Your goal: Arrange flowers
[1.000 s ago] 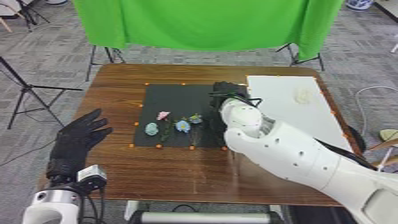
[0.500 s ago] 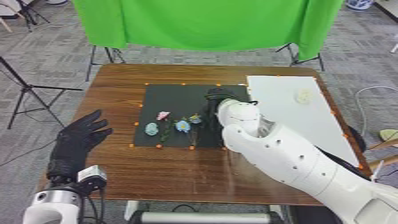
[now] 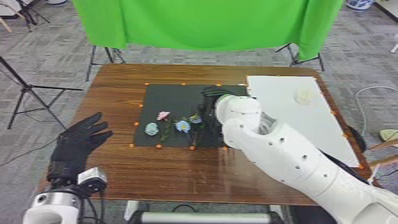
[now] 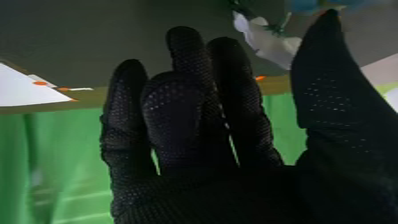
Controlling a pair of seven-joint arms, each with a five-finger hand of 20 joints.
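Table: here it is, brown wood [image 3: 178, 175], grain showing, with a soft sheen toward its near edge.
Room: grey carpet tiles [image 3: 40, 52] all round, a bright green cloth [image 3: 204, 25] hanging beyond the far edge, and a black tripod [image 3: 31, 87] standing off the left edge.
Black mat: flat, dark and matt, this one [image 3: 182, 95], left of the table's middle and nearer its far edge than its near one, with small orange markers [image 3: 159, 146] along its border.
White sheet: smooth and pale [image 3: 280, 107], running down the table's right edge from near the far right corner.
Flowers: there they are, on the mat toward its near left corner: a pink bloom [image 3: 163, 115], a pale blue-green bloom [image 3: 151, 129] with a rounded outline, and a blue flower [image 3: 183, 126] with spread petals.
Right hand: black fabric, over the mat's right side [image 3: 211, 102]; in the wrist view the right hand [image 4: 204, 195] has its fingers mostly straight and its thumb held apart. A whitish flower piece [image 4: 262, 37] with green shows beyond the gap; whether it touches the glove, I can't tell.
Left hand: at the table's left edge [image 3: 75, 140], fingers stretched out, open.
Carrier: the mat, bearing the blooms.
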